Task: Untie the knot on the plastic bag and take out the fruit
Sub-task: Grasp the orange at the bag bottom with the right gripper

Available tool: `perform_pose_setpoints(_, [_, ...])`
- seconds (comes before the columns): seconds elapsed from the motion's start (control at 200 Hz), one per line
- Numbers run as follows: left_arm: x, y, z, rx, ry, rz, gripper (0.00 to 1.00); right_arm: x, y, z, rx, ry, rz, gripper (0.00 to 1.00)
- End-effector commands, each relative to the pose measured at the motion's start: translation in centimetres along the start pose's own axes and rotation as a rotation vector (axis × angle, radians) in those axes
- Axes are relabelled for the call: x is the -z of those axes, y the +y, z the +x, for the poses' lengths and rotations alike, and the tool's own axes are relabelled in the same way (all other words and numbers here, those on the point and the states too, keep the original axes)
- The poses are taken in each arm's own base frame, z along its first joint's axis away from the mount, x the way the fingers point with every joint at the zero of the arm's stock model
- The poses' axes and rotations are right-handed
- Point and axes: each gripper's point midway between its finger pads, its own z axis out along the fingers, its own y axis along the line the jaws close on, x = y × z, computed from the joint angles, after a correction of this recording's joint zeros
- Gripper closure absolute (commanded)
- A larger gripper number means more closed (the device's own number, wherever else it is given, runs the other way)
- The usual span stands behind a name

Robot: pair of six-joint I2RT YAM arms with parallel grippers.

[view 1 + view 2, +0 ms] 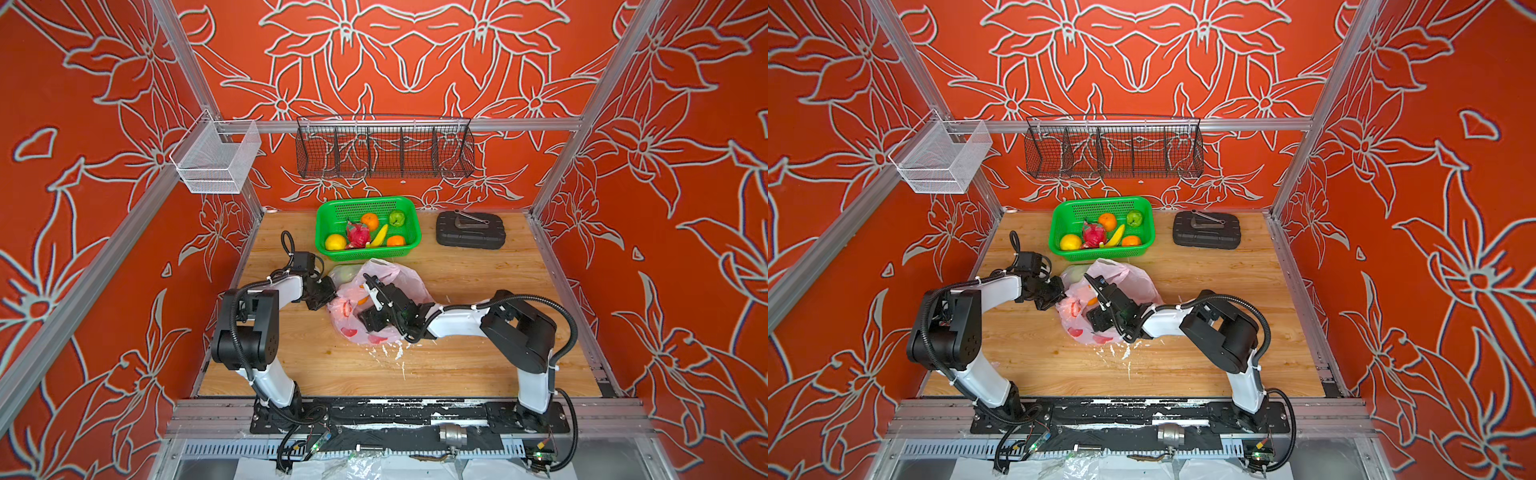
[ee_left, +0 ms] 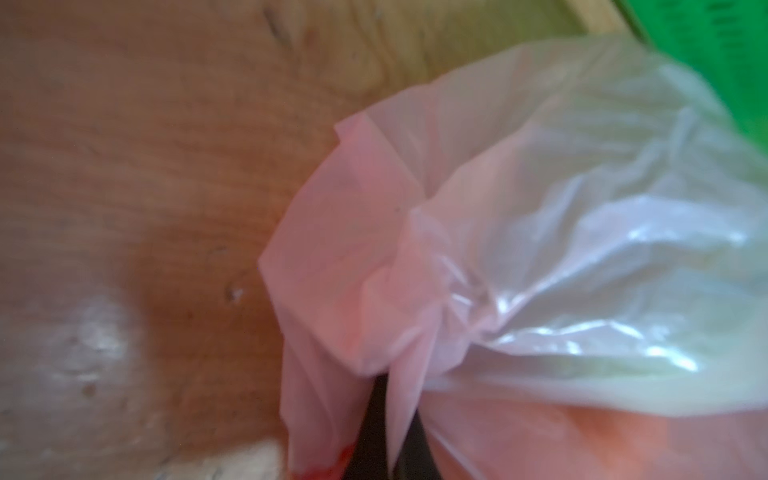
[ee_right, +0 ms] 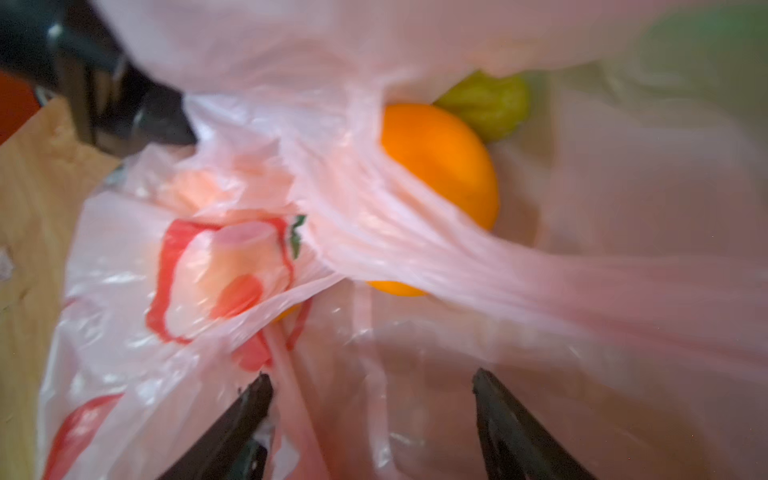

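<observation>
the right gripper (image 3: 370, 376) is standing with its jaws spread wide, only loose film between them, and is pointing into the mouth of the plastic bag (image 1: 392, 272). straight ahead of it, deeper in the bag, an orange (image 3: 440, 162) is lying bare, with a green fruit (image 3: 490, 104) just behind and touching it. a taut strip of the bag is crossing the orange's near side, between it and the jaws. the left gripper (image 2: 380, 419) is clamping shut on a gathered fold of the bag's edge at the far side, seemingly holding the mouth open. the right arm is the nearer one, so the reach is probably going forward past that strip. beyond the bag, the green basket (image 1: 365, 204) is already holding several pieces.
</observation>
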Motion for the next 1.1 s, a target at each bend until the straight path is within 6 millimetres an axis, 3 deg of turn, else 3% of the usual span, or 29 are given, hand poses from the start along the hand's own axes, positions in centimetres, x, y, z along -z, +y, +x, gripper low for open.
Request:
perform_pose_setpoints(0.0, [-0.2, 0.4, 1.4, -0.001, 0.049, 0.012, 1.00, 0.2, -1.8, -2.2, 0.030, -0.051, 0.085, 0.22])
perform_pose_setpoints(0.245, [-0.4, -0.4, 2.3, -0.048, 0.115, 0.046, 1.00, -1.6, -2.1, -2.7, 0.211, -0.061, 0.019, 0.22])
perform_pose_setpoints(0.46, [-0.7, -1.2, 2.9, -0.084, 0.141, 0.063, 1.00, -2.2, -0.5, -3.3, 0.447, -0.150, -0.086, 0.19])
perform_pose_setpoints(0.706, [-1.0, -3.3, 4.0, -0.190, 0.178, 0.096, 1.00, -3.3, -0.2, -4.4, 0.372, -0.092, -0.143, 0.11])
perform_pose_setpoints(0.841, [-0.9, -4.6, 4.6, -0.230, 0.198, 0.140, 1.00, -4.0, 0.6, -3.7, 0.280, -0.022, -0.244, 0.10])
perform_pose_setpoints(0.916, [-0.7, -5.2, 4.8, -0.239, 0.198, 0.175, 1.00, -4.2, 1.2, -2.9, 0.248, -0.010, -0.311, 0.13])
perform_pose_setpoints(0.996, [-0.7, -5.6, 4.9, -0.244, 0.203, 0.195, 1.00, -4.3, 1.9, -2.2, 0.225, 0.015, -0.371, 0.26])
perform_pose_setpoints(1.096, [-0.6, -4.9, 4.6, -0.238, 0.189, 0.144, 1.00, -4.1, 1.2, -2.4, 0.187, 0.028, -0.341, 0.42])
